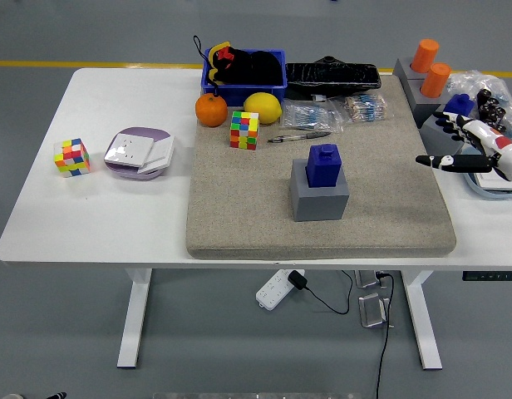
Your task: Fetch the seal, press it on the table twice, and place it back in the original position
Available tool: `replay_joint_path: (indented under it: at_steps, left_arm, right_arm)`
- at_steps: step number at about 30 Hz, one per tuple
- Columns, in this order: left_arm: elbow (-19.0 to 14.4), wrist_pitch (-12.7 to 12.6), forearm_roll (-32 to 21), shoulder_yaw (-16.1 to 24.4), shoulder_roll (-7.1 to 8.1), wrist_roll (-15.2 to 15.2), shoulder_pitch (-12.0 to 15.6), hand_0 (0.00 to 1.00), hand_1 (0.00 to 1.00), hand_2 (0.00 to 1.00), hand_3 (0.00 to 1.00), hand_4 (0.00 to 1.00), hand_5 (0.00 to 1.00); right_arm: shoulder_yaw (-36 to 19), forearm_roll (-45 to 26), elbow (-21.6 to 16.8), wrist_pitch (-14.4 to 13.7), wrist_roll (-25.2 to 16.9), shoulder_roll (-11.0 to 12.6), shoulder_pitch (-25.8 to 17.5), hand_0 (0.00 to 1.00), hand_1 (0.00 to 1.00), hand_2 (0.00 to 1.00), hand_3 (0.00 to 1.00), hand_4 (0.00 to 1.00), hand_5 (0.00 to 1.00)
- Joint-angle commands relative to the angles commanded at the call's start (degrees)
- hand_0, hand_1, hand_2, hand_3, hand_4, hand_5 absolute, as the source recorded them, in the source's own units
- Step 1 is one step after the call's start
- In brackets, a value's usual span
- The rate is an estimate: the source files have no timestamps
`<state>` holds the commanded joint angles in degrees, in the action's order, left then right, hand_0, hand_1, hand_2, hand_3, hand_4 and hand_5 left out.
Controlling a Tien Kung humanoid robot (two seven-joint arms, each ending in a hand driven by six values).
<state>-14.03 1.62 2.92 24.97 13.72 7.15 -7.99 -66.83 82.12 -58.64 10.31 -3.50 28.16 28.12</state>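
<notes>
Seal (323, 165), a dark blue block with a small knob on top, sits upright in its grey square holder (319, 200) near the middle of a tan felt mat (239, 208). Nothing touches it.

At the far right edge, the robot's right hand (468, 146) hovers over the mat's right border, well apart from the seal. It is white with black fingertips, its fingers spread and its thumb pointing left toward the seal, and it holds nothing. Just beyond the hand, on the right side, stand two orange cylinders (430, 66) in a grey holder, with another blue seal-like block (457, 104) beside them and crinkled clear plastic (480, 83) further right.

Along the mat's far edge lie a pen (298, 137), clear packets of small items (335, 112), and a long black tray (332, 76). Left of these are a yellow lemon (262, 107), an orange (211, 110), and a multicoloured puzzle cube (244, 130) just near them. Beyond the fruit is a blue bin (243, 79) holding black objects.

On the bare white table (115, 224) to the left rest a white and lilac device (140, 153) and a second puzzle cube (72, 157) near the left edge.
</notes>
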Motion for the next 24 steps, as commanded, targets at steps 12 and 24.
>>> replay_joint_path:
  at_steps: [12,24]
  left_arm:
    - [0.1,-0.4,0.4,0.6,-0.04,0.0,0.3,0.821,0.812,0.783,0.82,0.733,0.418]
    - [0.2,-0.7,0.5,1.1,-0.16,0.0,0.2,0.816,0.812,0.783,0.82,0.733,0.421]
  right_arm:
    - [-6.7,-0.6,-2.5,0.4,1.3,-0.9,-4.8,0.885,0.865,0.837,0.81,0.987,0.301]
    - [-9.1,-0.4,-3.2,-0.4,1.7,-1.9,-6.2,0.852,0.831,0.806,0.785,0.953,0.283]
